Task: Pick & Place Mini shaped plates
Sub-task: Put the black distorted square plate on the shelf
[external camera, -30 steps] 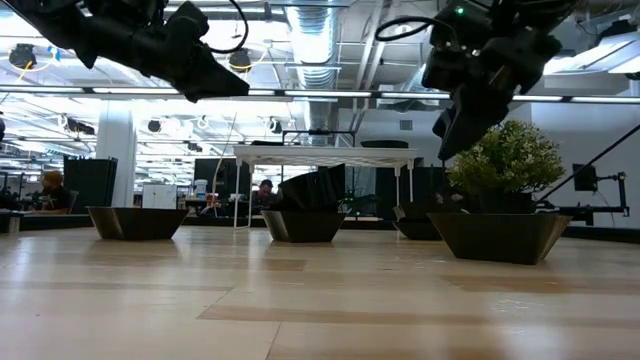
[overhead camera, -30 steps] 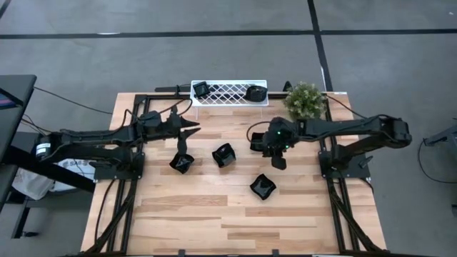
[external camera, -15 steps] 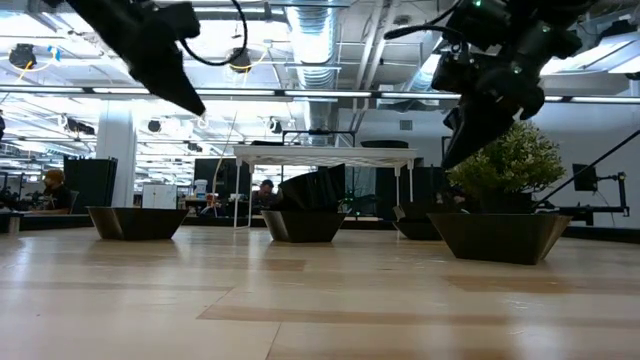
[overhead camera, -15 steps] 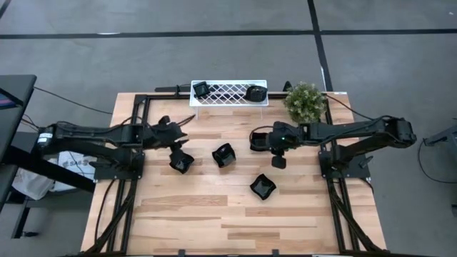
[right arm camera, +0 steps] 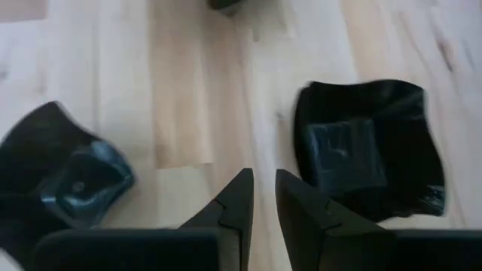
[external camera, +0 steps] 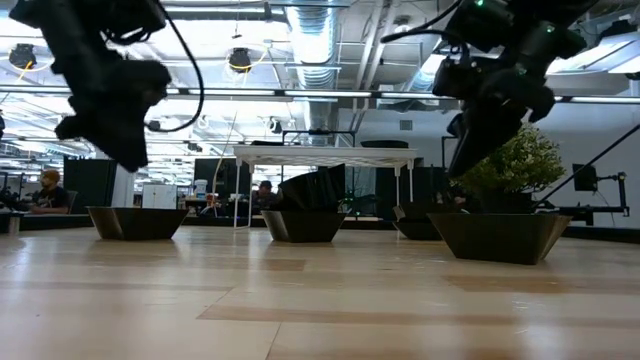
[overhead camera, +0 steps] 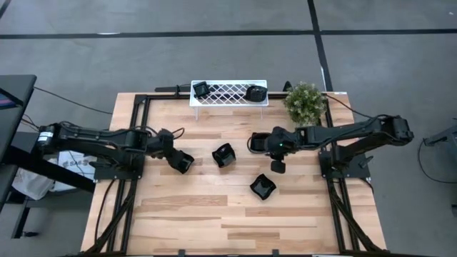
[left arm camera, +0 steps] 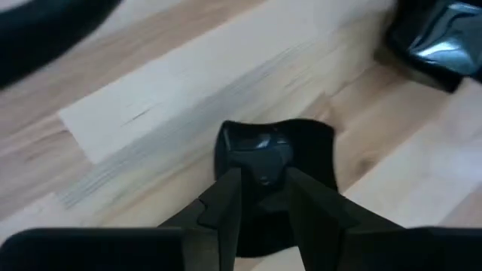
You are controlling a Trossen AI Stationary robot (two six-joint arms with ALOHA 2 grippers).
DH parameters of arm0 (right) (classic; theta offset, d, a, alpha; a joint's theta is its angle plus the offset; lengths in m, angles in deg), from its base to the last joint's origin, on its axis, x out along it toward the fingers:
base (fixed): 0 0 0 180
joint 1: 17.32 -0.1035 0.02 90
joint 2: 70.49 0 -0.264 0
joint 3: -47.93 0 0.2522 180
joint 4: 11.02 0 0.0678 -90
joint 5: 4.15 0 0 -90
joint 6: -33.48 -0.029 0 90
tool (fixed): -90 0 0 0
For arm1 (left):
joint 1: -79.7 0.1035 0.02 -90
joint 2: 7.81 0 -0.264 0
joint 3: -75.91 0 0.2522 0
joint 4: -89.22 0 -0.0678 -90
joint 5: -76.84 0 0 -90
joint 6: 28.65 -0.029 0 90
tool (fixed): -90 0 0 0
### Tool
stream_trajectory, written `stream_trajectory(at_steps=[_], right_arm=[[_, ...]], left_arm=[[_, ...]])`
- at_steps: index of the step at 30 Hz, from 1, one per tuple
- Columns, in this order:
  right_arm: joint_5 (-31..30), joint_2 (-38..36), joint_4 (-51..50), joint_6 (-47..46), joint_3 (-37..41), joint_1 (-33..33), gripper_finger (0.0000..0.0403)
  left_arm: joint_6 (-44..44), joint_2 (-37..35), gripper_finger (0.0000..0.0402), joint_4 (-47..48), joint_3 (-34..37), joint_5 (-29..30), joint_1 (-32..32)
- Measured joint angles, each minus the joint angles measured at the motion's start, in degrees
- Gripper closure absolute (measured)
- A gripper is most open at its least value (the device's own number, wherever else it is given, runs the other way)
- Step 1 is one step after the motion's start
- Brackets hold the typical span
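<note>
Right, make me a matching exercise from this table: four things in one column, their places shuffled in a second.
Things:
A. potted plant
B. white rack
C. left gripper
D. right gripper

Places:
1. above bare wood, between two dishes
2. middle of the table's far edge, with a dish at each end
3. far right corner of the table
4. at the leftmost dish on the wood

Pairs: A-3, B-2, C-4, D-1
</note>
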Motion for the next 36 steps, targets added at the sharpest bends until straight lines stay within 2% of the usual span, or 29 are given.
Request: stream_trajectory(at_steps=[7, 18, 32, 36], right_arm=[[0.0, 0.0, 1.3, -0.1, 0.0, -2.7, 0.0349], [0.0, 0.0, 2.9, -0.1, 0.0, -2.7, 0.0349], [0.0, 0.0, 3.4, -0.6, 0.0, -2.7, 0.0349], [0.0, 0.0, 3.8, -0.8, 0.0, -2.8, 0.0349]], left_arm=[[1.4, 0.0, 0.0295, -0.4, 3.4, -1.4, 0.0], [1.2, 0.0, 0.0295, -2.5, 6.8, -1.9, 0.0], [-3.2, 0.3, 0.0295, -4.9, 7.0, -1.6, 0.1], [-4.1, 0.9, 0.0283, -5.5, 7.0, -1.4, 1.2]])
